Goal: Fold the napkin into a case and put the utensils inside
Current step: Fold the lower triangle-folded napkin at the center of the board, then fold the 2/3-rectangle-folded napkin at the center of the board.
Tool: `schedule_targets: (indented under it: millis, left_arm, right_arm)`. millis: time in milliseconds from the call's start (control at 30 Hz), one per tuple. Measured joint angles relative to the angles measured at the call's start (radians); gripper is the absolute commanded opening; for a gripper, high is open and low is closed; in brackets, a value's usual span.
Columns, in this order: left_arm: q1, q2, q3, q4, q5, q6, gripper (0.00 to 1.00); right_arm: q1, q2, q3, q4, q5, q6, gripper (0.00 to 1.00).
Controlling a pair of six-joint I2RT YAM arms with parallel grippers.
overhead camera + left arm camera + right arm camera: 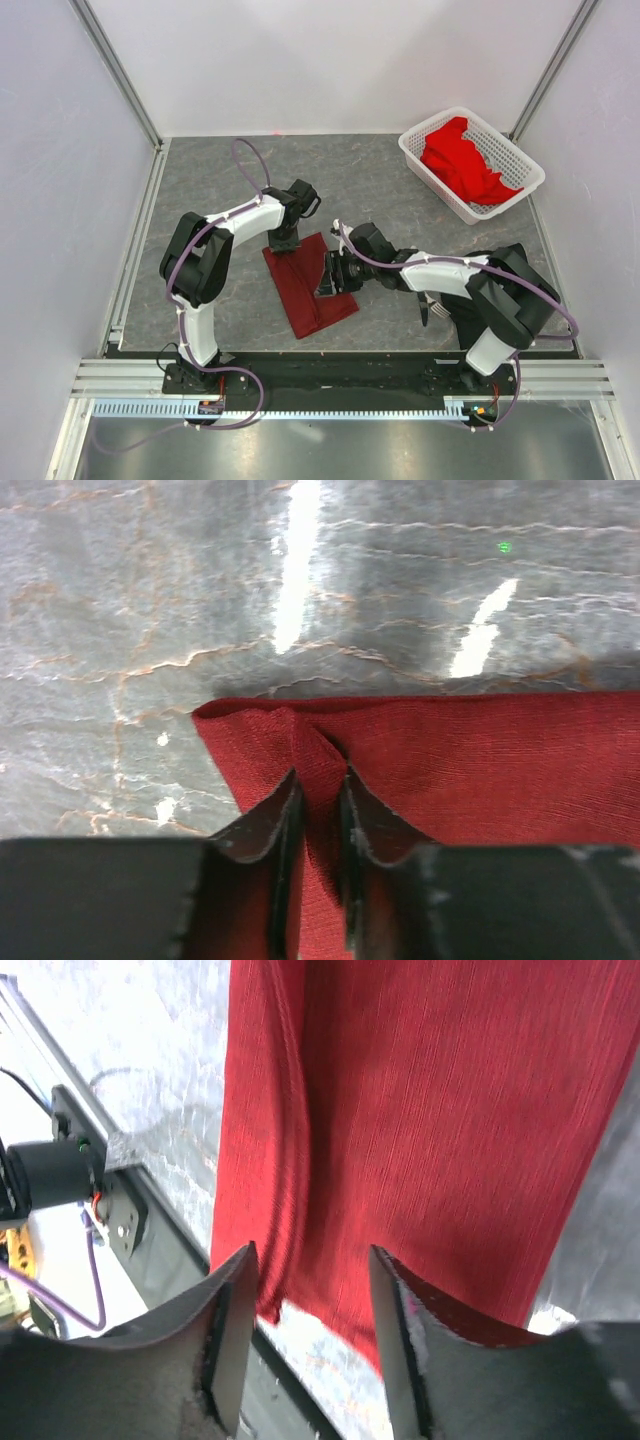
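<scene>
The dark maroon napkin (312,290) lies folded in a long strip on the table between the arms. My left gripper (285,240) is at its far end, shut on a pinched ridge of the cloth. The left wrist view shows the napkin (480,760) bunched up between the left gripper's (320,780) fingers. My right gripper (330,275) is low over the strip's right edge, open and empty. In the right wrist view the napkin (420,1110) spreads beyond the right gripper's (312,1253) spread jaws. A bit of silver utensil (425,311) shows by the right forearm; the rest is hidden.
A white lattice basket (420,150) with bright red cloths (462,160) stands at the back right. The table's near edge with its black rail (330,355) runs just below the napkin. White walls close in the left, back and right sides.
</scene>
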Motion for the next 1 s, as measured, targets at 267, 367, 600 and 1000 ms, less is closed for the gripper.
schedule_targets:
  millis: [267, 367, 600, 1000]
  left_arm:
    - [0.0, -0.002, 0.012, 0.046, 0.08, 0.016, 0.48]
    - [0.0, -0.017, 0.012, 0.068, 0.123, 0.017, 0.51]
    - [0.0, -0.142, 0.011, 0.095, 0.178, 0.023, 0.66]
    - [-0.068, -0.18, 0.021, 0.048, 0.101, 0.018, 0.48]
  right_arm:
    - [-0.024, 0.119, 0.059, 0.001, 0.031, -0.047, 0.32]
    - [-0.031, 0.138, 0.059, 0.008, 0.023, -0.046, 0.32]
    - [-0.039, 0.137, 0.06, 0.008, 0.022, -0.048, 0.36]
    - [-0.087, 0.137, 0.107, -0.005, 0.011, -0.054, 0.4]
